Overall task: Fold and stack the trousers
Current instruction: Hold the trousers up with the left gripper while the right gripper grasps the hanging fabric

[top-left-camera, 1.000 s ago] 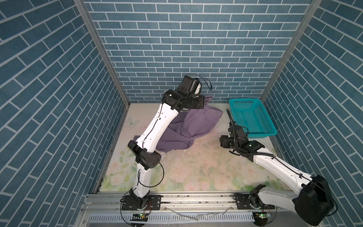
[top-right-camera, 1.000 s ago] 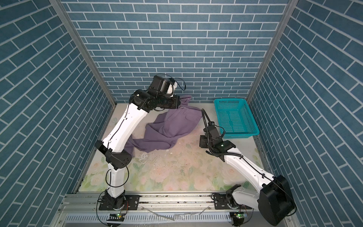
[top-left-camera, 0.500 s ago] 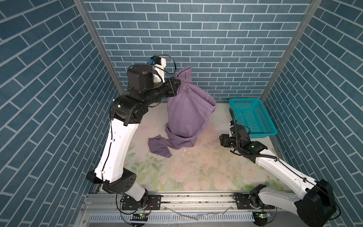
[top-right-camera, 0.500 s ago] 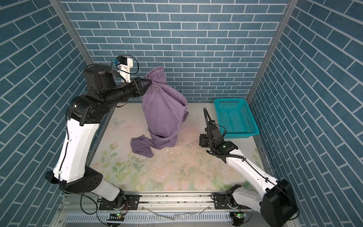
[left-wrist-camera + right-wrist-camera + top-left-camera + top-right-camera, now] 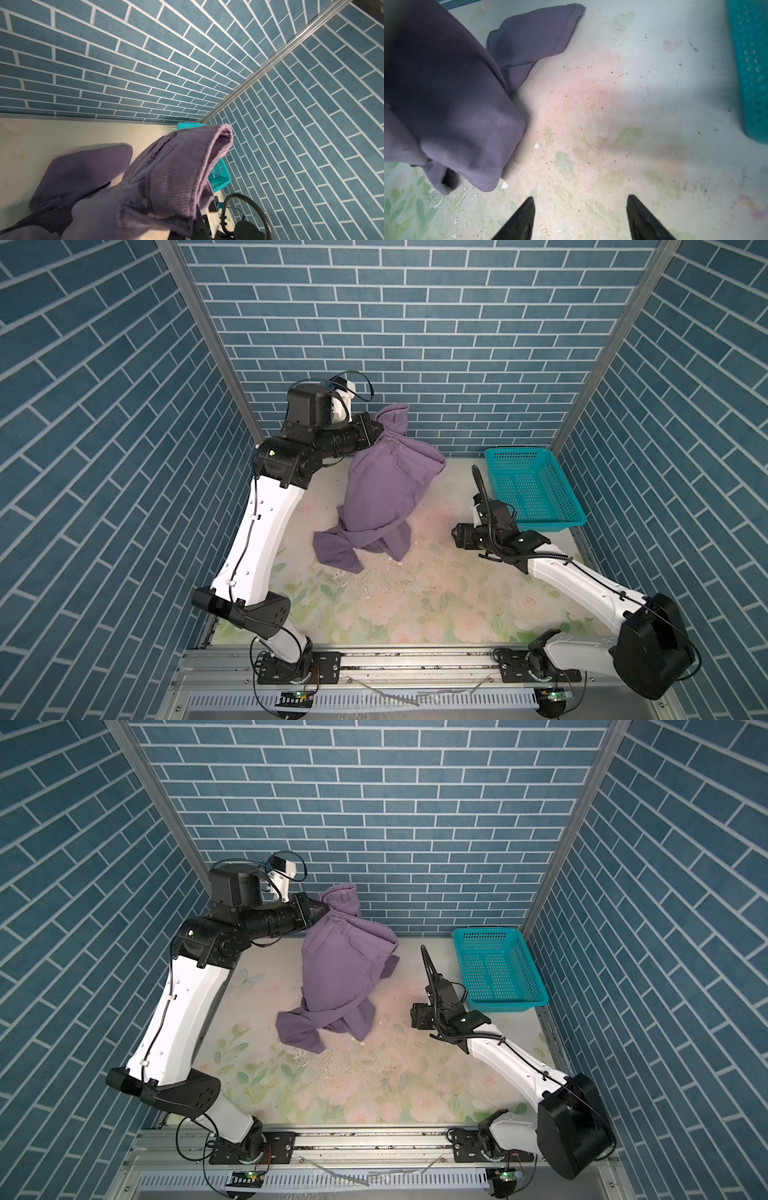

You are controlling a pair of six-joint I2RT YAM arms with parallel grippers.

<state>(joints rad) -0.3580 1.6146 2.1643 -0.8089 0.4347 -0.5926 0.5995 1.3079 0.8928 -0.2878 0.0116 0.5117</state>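
The dusty-purple trousers [image 5: 386, 485] [image 5: 340, 969] hang from my left gripper [image 5: 376, 432] [image 5: 322, 910], which is raised near the back wall and shut on the waistband. Their legs trail down and lie bunched on the floral table. In the left wrist view the cloth [image 5: 166, 182] drapes over the jaws and hides them. My right gripper [image 5: 455, 535] [image 5: 411, 1016] [image 5: 580, 200] hovers low over the bare table to the right of the heap. It is open with nothing between its fingers. One leg's hem [image 5: 488, 182] lies just ahead of it to one side.
A teal mesh basket [image 5: 515, 452] [image 5: 486, 932] [image 5: 753, 83] stands at the back right, just behind the right arm. Blue brick walls close in the back and both sides. White flecks and grit dot the table's middle [image 5: 374, 585].
The left arm has lifted the trousers off the table by the waistband, then come down a little. The right gripper's jaws have spread wider; that arm has hardly moved.
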